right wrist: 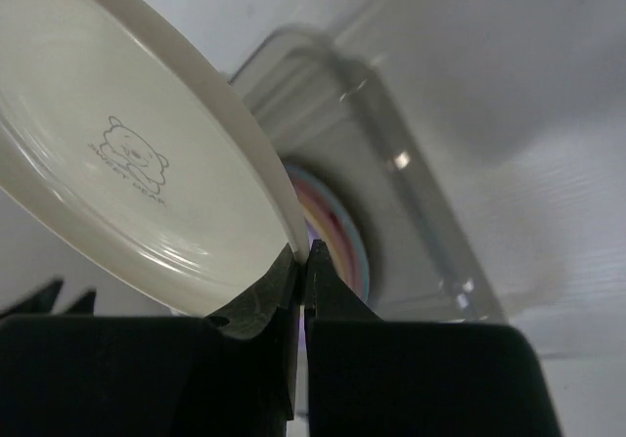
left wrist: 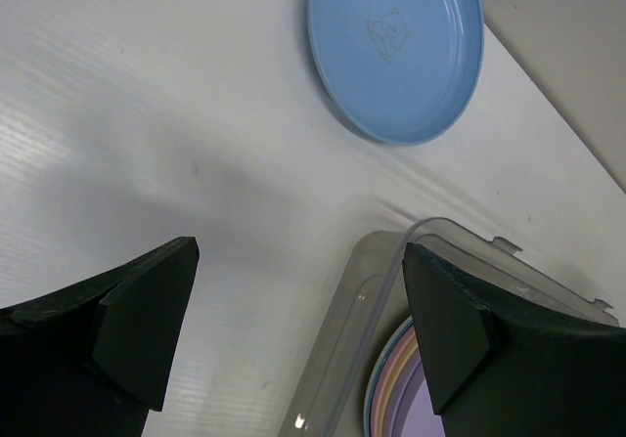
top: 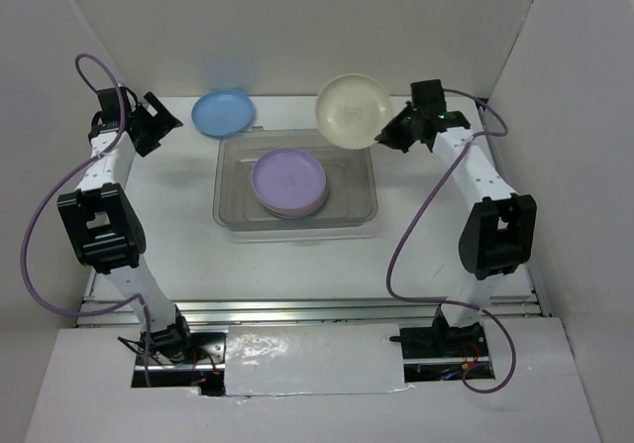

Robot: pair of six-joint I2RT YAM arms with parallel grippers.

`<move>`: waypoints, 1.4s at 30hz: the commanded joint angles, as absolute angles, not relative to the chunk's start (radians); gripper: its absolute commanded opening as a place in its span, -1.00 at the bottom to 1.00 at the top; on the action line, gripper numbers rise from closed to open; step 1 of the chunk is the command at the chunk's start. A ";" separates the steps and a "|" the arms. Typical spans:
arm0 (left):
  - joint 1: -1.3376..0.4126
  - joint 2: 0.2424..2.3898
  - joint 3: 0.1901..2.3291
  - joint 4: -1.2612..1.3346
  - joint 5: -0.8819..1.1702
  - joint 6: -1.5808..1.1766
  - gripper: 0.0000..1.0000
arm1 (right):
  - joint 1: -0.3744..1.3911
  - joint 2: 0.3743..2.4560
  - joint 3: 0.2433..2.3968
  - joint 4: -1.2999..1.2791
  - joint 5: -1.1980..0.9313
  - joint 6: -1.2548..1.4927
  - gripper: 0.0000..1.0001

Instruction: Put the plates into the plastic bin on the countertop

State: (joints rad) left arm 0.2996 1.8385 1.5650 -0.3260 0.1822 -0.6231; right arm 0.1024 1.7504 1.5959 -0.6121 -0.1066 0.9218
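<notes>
Plates in three spots. Cream plate (top: 354,110) is up off the surface, tilted, pinched at its rim by the right gripper (top: 386,136). The jaws are clamped tight on the plate edge, shown clearly in the right wrist view. It hangs over the far right corner of the plastic bin (top: 233,180), and its inner face with a small bear outline faces the wrist camera.

Blue plate (top: 223,112) lies flat on the countertop (top: 178,255), just beyond the bin's far left corner and apart from its rim. It has a faint bear mark in the middle.

The other plates sit stacked (top: 289,182) inside the bin, about centre. Lavender is on top and yellow just under it. The wrist views show pinkish and bluish edges lower down, but I cannot tell the exact count.

The bin rests flat mid-countertop, long side across.

Left gripper (top: 158,121) hovers over bare countertop left of the blue plate, near the bin's far left corner. Its jaws are spread wide with nothing between them and touch neither plate nor bin.

White walls (top: 297,27) stand behind and to both sides.
</notes>
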 commanded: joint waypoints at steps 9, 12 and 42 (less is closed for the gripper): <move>0.321 2.103 1.819 -0.347 0.357 -0.592 0.99 | 0.405 1.907 1.703 -0.617 -0.321 0.891 -1.00; 0.321 2.125 1.838 -0.348 0.371 -0.595 0.99 | 0.422 1.931 1.697 -0.626 -0.308 0.891 -1.00; 0.236 2.600 2.285 -0.181 0.342 -0.729 0.96 | 0.477 1.421 1.622 -0.836 -0.324 0.822 1.00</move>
State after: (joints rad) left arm 0.2638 2.5664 2.2105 -0.2306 0.3634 -0.7227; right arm 0.4622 1.4406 1.6875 -0.7918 -0.3065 0.8307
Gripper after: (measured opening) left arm 0.987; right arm 0.997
